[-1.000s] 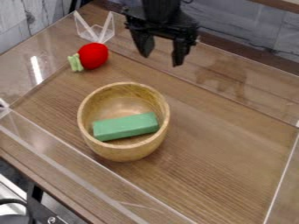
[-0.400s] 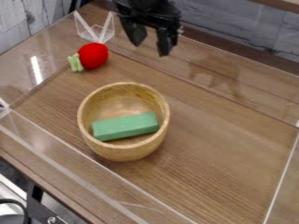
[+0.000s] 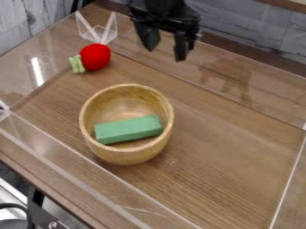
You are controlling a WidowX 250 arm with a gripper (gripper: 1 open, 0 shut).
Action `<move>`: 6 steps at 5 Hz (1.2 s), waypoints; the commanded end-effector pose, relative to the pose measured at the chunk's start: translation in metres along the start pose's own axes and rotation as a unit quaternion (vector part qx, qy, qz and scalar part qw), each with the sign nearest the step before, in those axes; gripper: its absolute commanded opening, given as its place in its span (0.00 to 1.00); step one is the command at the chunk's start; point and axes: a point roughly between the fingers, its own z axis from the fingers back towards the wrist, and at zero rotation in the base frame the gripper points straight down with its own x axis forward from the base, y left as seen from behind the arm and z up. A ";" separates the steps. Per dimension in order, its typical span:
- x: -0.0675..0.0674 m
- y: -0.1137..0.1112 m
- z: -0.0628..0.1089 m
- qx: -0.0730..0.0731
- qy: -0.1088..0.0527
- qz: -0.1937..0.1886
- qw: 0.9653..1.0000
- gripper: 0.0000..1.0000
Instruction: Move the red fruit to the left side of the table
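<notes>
Arm [image 3: 159, 7] above pincer [image 3: 165, 45] (cropped)

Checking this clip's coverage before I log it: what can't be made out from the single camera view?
- Arm above the gripper: cut off by the top edge.
- Red fruit: its far side faces away, and the green cap is too small to read.
- Green block in the wooden bowl: its underside and the bowl floor are hidden.

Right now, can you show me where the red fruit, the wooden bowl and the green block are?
red fruit [image 3: 95, 56], camera view, middle of its red body
wooden bowl [image 3: 102, 101], camera view, bare inner wall
green block [image 3: 128, 131], camera view, its top face
</notes>
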 end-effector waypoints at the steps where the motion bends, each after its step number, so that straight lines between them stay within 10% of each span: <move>1: 0.005 0.002 0.013 0.013 -0.023 -0.003 1.000 1.00; 2: 0.004 0.002 0.011 0.013 -0.022 -0.016 1.000 1.00; 3: 0.004 0.003 0.010 0.014 -0.020 -0.025 0.999 0.00; 4: 0.008 0.010 0.017 0.021 -0.019 -0.016 0.999 1.00; 6: -0.001 0.016 0.022 0.023 -0.015 -0.004 1.000 1.00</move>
